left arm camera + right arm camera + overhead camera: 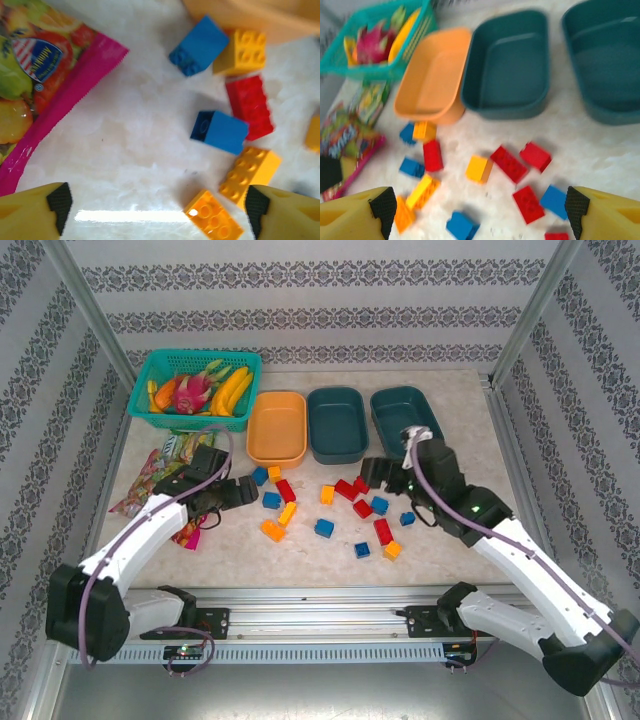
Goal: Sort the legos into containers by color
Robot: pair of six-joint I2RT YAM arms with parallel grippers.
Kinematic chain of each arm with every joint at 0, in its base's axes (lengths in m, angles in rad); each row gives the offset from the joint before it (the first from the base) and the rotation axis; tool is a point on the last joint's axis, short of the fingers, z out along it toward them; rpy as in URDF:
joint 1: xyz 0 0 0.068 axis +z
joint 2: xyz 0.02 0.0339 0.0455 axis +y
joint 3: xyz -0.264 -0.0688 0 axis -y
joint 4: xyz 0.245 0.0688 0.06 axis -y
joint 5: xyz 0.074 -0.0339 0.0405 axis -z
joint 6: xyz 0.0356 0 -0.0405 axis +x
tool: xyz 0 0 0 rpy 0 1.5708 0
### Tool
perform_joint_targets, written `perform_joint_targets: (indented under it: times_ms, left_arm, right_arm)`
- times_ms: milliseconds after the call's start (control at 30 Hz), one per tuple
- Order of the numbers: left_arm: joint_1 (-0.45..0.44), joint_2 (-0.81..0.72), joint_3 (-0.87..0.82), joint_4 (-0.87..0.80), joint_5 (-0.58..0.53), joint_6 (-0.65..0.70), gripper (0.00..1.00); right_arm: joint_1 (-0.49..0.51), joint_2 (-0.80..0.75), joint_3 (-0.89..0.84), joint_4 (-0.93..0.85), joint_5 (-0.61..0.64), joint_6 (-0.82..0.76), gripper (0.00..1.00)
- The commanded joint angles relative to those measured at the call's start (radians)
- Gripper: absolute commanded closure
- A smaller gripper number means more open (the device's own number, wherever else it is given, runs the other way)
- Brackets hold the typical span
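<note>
Both claws are hanging over the table, fingers spread apart and gripping nothing. The left gripper (pixel 243 490) is near a blue brick (pixel 220 131) that lies just beside a red brick (pixel 248 106), and the right gripper (pixel 372 472) is by the red ones. The legos (pixel 324 528) are lying scattered before the orange bin (pixel 277 427) and the teal bins (pixel 337 423). To my eye, the left should be straddling that blue brick squarely, avoiding its neighbour.

A fruit-printed snack bag (pixel 35 95) on the table (pixel 125 150) carries a shield-shaped badge (pixel 36 57): red-and-white stripes beside a blue field with white lettering. The lettering sits sideways and is too blurred to read. From above, print on the pile of snack bags (pixel 140 485) is too small to read.
</note>
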Motion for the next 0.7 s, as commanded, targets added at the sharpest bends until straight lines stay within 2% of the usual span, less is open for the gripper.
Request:
perform_joint_targets:
  times_ms: [0, 67, 333, 500, 667]
  left_arm:
    - [-0.012, 0.087, 0.061, -0.007, 0.055, 0.184, 0.12]
    - [-0.012, 0.172, 0.116, -0.007, 0.043, 0.251, 0.13]
    - [-0.014, 0.457, 0.347, -0.084, -0.009, 0.461, 0.32]
    - [-0.014, 0.497, 0.299, 0.046, -0.043, 0.534, 0.33]
    - [-0.014, 0.532, 0.284, 0.131, -0.035, 0.531, 0.33]
  right_arm:
    - [0.044, 0.014, -0.06, 0.063, -0.044, -0.023, 0.11]
    - [0.052, 0.029, -0.078, 0.088, -0.049, -0.006, 0.11]
    - [0.051, 0.065, -0.06, 0.095, -0.049, -0.003, 0.11]
    - [0.05, 0.065, -0.057, 0.091, -0.038, -0.005, 0.1]
    - [0.048, 0.07, -0.056, 0.087, -0.034, 0.007, 0.1]
